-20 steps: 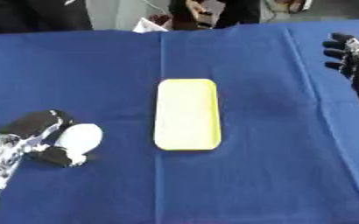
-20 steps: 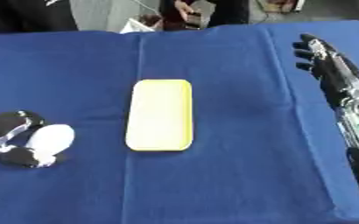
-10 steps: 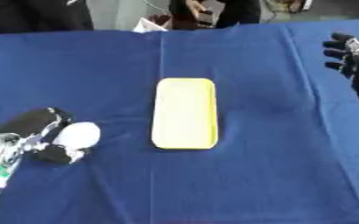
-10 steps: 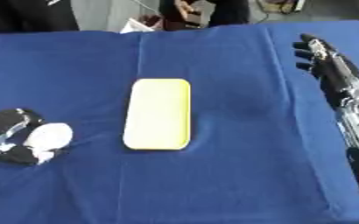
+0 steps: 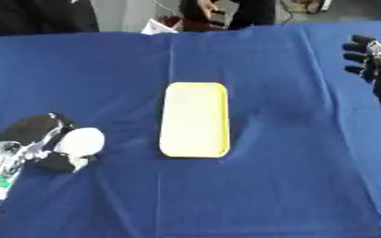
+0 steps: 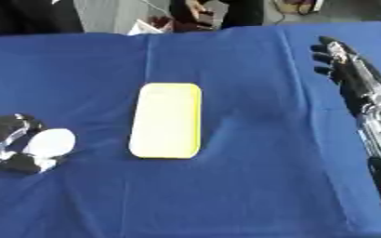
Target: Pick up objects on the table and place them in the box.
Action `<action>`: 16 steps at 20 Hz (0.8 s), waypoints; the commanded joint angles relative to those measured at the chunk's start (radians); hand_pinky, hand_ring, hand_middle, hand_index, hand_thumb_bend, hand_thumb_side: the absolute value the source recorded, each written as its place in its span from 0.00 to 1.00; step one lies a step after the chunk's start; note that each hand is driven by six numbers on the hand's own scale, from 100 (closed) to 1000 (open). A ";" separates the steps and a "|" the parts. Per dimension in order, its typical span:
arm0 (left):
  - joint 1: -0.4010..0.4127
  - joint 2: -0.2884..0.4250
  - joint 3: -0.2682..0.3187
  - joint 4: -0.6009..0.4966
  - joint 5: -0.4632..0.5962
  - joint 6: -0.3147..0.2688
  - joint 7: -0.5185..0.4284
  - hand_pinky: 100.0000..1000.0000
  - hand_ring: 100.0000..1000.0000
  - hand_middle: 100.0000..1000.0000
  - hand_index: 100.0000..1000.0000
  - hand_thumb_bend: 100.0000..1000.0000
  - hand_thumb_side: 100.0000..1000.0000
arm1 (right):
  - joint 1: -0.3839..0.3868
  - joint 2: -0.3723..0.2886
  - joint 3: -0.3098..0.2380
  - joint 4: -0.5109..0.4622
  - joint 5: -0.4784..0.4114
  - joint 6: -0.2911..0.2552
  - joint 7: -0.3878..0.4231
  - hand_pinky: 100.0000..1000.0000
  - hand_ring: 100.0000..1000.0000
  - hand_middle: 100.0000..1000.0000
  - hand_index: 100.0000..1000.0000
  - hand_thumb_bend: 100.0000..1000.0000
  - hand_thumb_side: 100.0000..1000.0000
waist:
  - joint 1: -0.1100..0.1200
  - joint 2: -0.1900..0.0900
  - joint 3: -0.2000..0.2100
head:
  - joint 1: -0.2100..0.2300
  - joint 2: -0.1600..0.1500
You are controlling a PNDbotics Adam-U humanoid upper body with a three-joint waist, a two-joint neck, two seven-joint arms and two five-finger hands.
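Table (image 5: 291,176) covered w/ blue cloth, seen from above. Near the middle lies a pale yellow box (image 5: 194,119), a shallow rectangular tray w/ rounded corners, long side running away from the robot, flat on the cloth, nothing visible inside it. Left hand (image 5: 43,145) sits at the lower left edge of the view, low over the cloth, black fingers and thumb curled round a white round object (image 5: 83,141); the object shows between thumb and fingers, facing toward the box. Can't tell if the object touches the cloth or is lifted clear of it. The hand w/ the object is well apart from the box, off to its left and about level with the box's near half. Silver and white forearm parts run from that hand down to the lower left corner. Right hand (image 6: 338,59) is at the far right side, well apart from the box, fingers straight and spread, pointing left across the table, holding nothing; its arm runs down the right edge in the right eye view. No other loose objects visible on the cloth btwn the hands.
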 commanded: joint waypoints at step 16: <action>-0.021 0.053 0.075 -0.045 0.273 0.071 0.082 0.71 0.57 0.59 0.68 0.09 0.18 | -0.014 -0.016 -0.010 -0.014 0.004 -0.003 0.002 0.89 0.92 0.85 0.96 0.00 0.85 | 0.001 -0.011 0.002 | -0.018 -0.001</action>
